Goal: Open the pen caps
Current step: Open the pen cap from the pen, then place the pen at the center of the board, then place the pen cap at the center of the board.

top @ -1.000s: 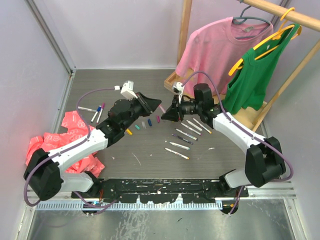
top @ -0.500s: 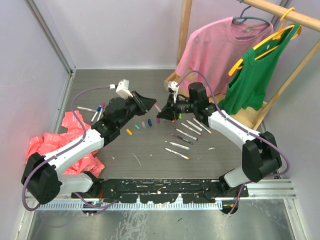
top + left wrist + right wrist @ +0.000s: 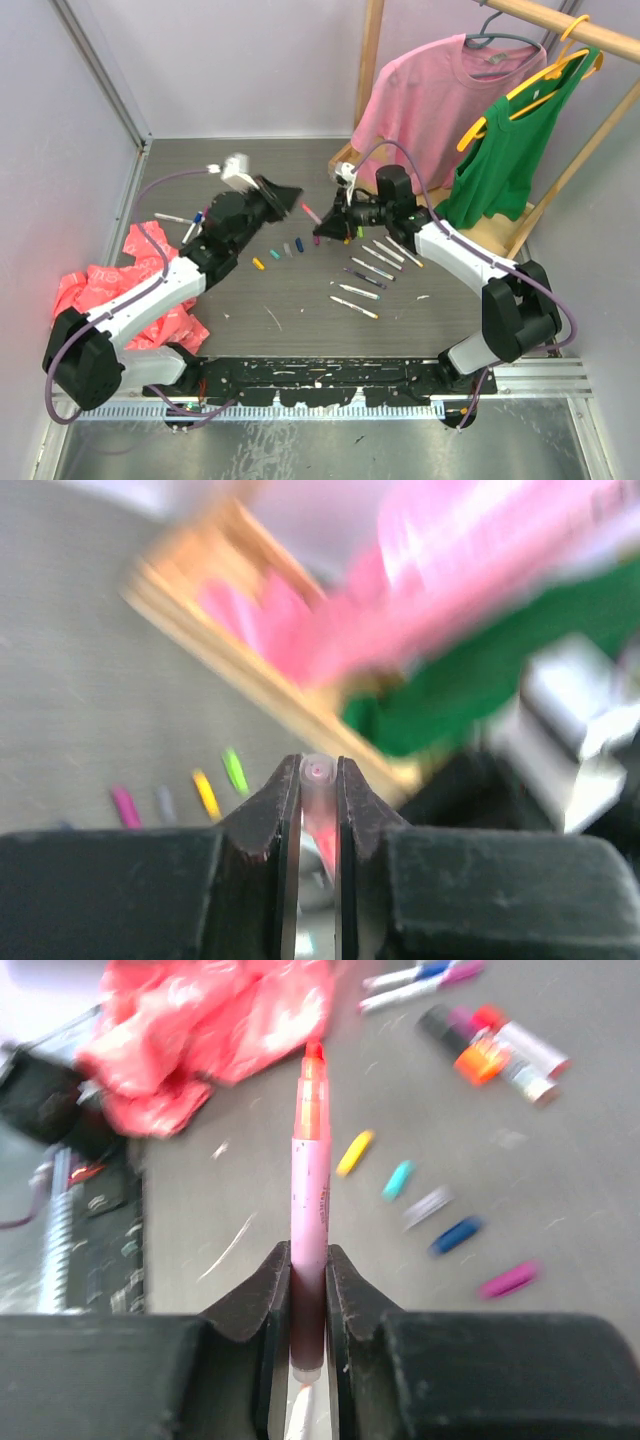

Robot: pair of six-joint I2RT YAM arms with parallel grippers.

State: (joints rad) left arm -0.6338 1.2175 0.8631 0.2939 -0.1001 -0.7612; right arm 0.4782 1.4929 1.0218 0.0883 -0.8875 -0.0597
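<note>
Working outward from the arm bases, we log loose pens [image 3: 358,291] lying right of centre on the grey table [image 3: 300,285], a crumpled red bag [image 3: 110,285] at left. Next, a row of loose pen caps [image 3: 274,255]: yellow, teal, grey, blue. Just past them the right gripper [image 3: 325,228] is clamped on a pink-barrelled pen [image 3: 309,1210], orange-red tip bare. The left gripper [image 3: 293,194], close by, pinches a pale pink cap [image 3: 317,772]. Farthest, a pink T-shirt [image 3: 440,90] and green top [image 3: 510,150] hang on a wooden rack [image 3: 370,60].

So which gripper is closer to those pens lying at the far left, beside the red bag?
Left. The left gripper, holding a cap, hangs to the right of those pens; the right gripper, clamping a pink pen, is further right still.
</note>
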